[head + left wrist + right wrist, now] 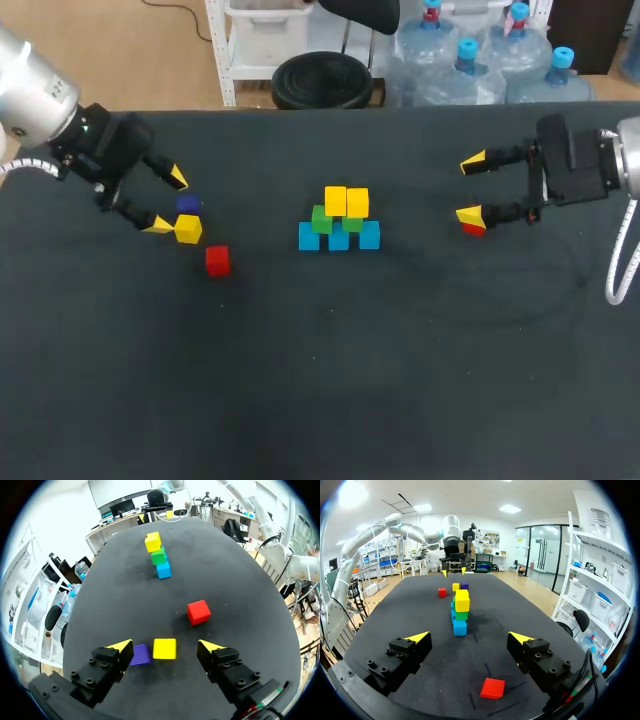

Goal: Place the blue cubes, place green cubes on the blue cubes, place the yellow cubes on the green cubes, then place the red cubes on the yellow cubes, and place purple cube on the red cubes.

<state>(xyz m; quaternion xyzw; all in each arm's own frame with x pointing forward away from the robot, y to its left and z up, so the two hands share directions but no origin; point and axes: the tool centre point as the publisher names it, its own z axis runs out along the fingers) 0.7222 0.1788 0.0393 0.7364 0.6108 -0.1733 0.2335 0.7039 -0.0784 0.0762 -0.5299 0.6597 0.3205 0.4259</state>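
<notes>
Two open hands flank the dark tabletop (320, 380). The left hand (167, 202) stands spread around a loose yellow cube (188, 229), with the purple cube (187, 204) touching that cube and a red cube (217, 260) nearby. Mid-table, blue cubes (339, 237) carry green cubes (322, 220) and two yellow cubes (346, 201). The right hand (470, 187) gapes empty over a second red cube (474, 229).

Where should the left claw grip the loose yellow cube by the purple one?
From above, on the two side faces of the loose yellow cube that the small purple cube leaves free. The purple one sits between it and one finger of the left claw, so I'd rotate the wrist first.
</notes>
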